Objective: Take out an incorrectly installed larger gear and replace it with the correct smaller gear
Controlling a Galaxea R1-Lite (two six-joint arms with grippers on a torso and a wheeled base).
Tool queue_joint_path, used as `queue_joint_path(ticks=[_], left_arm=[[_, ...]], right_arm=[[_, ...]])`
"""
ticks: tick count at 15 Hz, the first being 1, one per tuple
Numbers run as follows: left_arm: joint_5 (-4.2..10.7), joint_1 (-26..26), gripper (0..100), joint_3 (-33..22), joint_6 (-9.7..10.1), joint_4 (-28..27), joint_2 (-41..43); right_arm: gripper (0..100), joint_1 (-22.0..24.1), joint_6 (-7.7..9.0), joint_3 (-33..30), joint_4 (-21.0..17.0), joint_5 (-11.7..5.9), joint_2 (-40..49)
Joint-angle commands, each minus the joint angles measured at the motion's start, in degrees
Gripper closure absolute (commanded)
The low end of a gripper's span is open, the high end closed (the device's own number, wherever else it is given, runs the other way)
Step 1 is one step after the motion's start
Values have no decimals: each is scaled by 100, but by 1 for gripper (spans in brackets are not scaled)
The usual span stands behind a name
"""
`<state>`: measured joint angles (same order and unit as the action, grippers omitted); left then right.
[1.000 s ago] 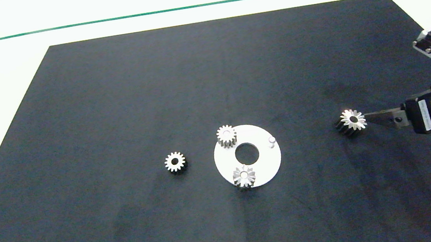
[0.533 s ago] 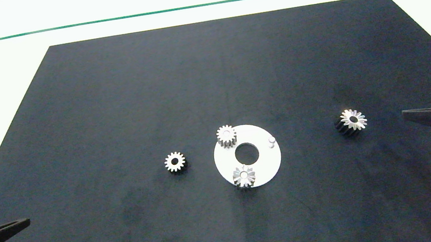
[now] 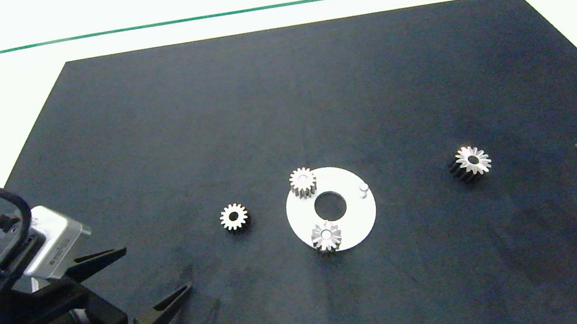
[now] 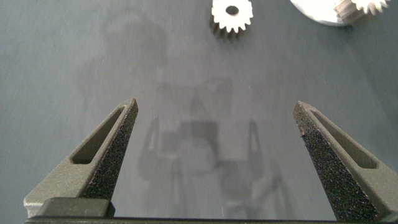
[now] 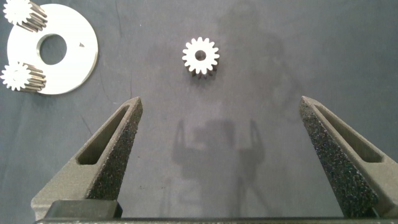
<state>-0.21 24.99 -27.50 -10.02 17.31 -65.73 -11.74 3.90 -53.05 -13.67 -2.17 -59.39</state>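
No readable writing; both hands (image 3: 157,279) (image 5: 221,155) gape over the mat (image 3: 279,100).

Right gripper (image 5: 230,155) spread wide above the dark mat (image 5: 311,56), empty.

Its two grey fingers (image 5: 102,158) stand far apart with nothing between them but the mat and the gripper's own shadow. Beyond the fingertips the larger gear (image 5: 200,56) lies flat by itself on the mat, centre hole facing up. Off to one side sits a white disc (image 5: 71,59) with a round centre hole; two small gears (image 5: 23,76) rest on its rim, well apart from the larger gear.
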Motion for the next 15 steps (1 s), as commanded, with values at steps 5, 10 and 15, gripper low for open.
queue_joint_path(ticks=[5,10,15], left_arm=[[38,67,0,-97,-395,185,-810],[56,129,0,-431,-554,176,-1152],[381,489,0,-932,-694,194,-1689]], right_arm=[[0,-4,5,14,-13,-3,147],[0,-13,5,49,-13,6,200],[0,-13,5,129,-13,6,244]])
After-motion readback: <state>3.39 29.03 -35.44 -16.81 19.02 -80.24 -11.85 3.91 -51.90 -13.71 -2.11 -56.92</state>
